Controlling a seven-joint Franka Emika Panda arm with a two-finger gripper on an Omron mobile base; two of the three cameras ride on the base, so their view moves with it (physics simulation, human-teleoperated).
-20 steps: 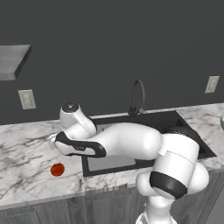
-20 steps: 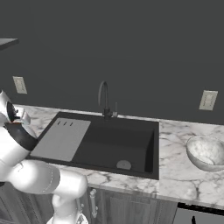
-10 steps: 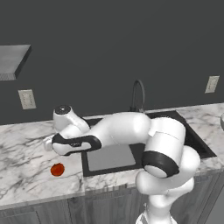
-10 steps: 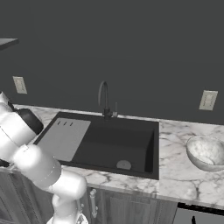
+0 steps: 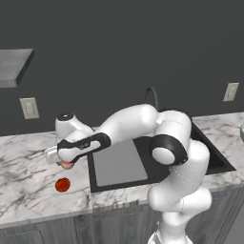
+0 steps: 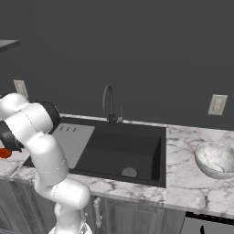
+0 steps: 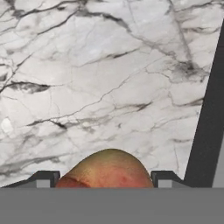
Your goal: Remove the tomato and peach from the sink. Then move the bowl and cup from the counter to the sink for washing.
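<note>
My gripper [image 5: 66, 162] hangs over the white marble counter [image 5: 28, 176] just left of the sink [image 5: 119, 184], shut on the pale pinkish peach [image 5: 67, 165]. In the hand view the peach [image 7: 105, 170] sits between the two fingertips [image 7: 43, 178] of the gripper [image 7: 105, 180], with counter [image 7: 109, 78] beneath. The deep red tomato [image 5: 62, 184] rests on the counter a little nearer the front edge, apart from the gripper. The speckled pale bowl [image 6: 215, 159] stands on the counter right of the black sink [image 6: 157, 155]. The cup is out of view.
A grey flat panel [image 5: 119, 164] covers the sink's left part. The black faucet [image 6: 109, 103] rises behind the basin, and the drain [image 6: 129, 172] lies at its front. The sink's dark rim [image 7: 210, 122] runs down the right of the hand view. Wall outlets [image 5: 29, 108] sit behind the counter.
The arm has changed its pose, keeping the gripper above the counter left of the sink. The tomato has stayed where it was.
</note>
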